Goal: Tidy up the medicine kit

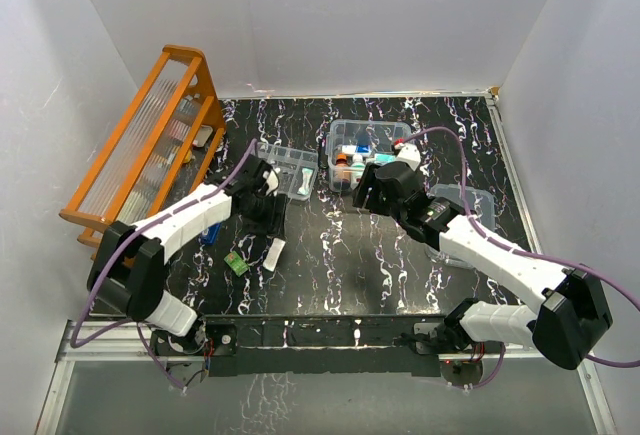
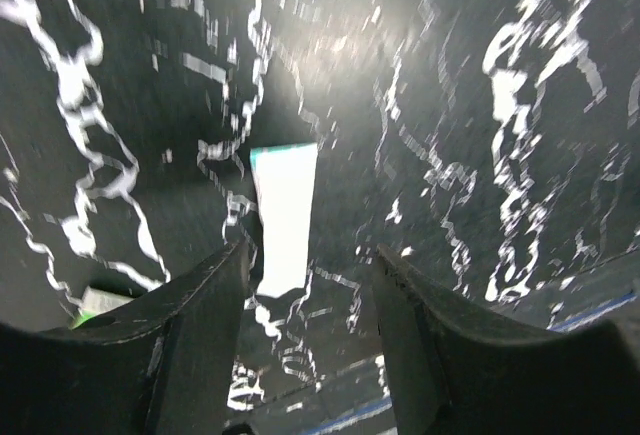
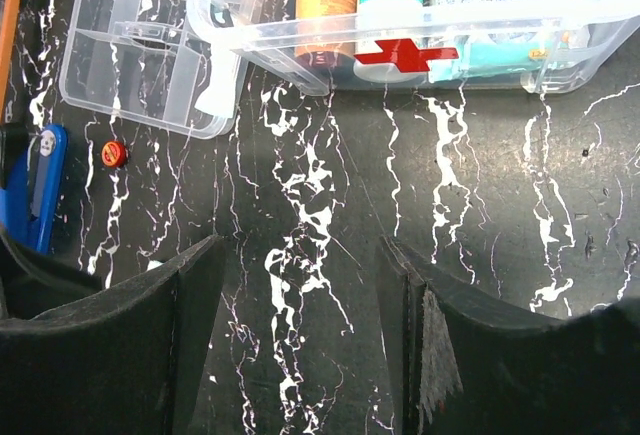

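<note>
Top view, kit: the clear rectangular plastic medicine kit [image 1: 372, 125] stands lidless at the far middle of the black white-veined desk [image 1: 340, 245], with bottles inside.
Top view, hands: the left hand [image 1: 265, 220] is near a shallow clear divided tray [image 1: 290, 160]; the right hand [image 1: 368, 190] is just before the kit.
Left wrist: the left hand is released, a flat white packet [image 2: 285, 220] lying between its fingers.
Right wrist: the right hand is released and empty; the kit's red cross [image 3: 405, 55] faces it.

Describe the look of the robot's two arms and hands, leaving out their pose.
Both the left arm and the right arm have white shells with bulky black joints, and a purple cable loops along each. The left hand and the right hand each end in two broad, matte black fingers. No markings are visible.
</note>
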Tool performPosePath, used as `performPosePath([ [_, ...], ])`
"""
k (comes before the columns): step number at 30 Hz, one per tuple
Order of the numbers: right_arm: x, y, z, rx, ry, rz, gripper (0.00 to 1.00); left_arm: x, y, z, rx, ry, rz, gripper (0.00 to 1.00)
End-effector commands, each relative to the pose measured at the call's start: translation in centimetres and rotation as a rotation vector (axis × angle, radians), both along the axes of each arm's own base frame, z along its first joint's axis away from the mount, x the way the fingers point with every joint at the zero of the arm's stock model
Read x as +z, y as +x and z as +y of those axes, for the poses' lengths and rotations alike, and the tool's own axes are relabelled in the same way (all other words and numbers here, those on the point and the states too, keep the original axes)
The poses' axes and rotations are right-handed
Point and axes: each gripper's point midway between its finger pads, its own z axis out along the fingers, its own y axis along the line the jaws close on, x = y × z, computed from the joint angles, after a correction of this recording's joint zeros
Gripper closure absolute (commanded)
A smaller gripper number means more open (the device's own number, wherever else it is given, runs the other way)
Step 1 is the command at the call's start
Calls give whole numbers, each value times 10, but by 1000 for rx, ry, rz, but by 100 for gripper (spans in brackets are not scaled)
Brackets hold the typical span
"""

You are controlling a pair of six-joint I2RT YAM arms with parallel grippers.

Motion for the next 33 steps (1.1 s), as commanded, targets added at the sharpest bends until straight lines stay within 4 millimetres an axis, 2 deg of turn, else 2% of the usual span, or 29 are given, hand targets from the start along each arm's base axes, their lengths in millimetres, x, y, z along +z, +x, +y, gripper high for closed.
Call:
performPosePath([
  [1,9,0,-7,-35,22,-31,41,-6,-35,8,32,-17,53,51],
  [4,13,-3,-12,-52,35,-45,41,-19,-43,15,55,12,75,56],
  [9,25,-7,-20,-72,52,-87,41,-35,-47,14,46,18,118,67],
  [21,28,-10,-25,-85,60,-96,41,-52,-42,18,16,63,115,78],
  [24,28,-11,-27,-89,58,-99,41,-56,-41,20,10,79,115,86],
  [27,30,-12,-29,-95,61,-106,41,-54,-36,20,3,81,95,100],
  [33,35,-14,-35,-114,61,-126,41,-28,-15,12,-5,49,-8,100],
])
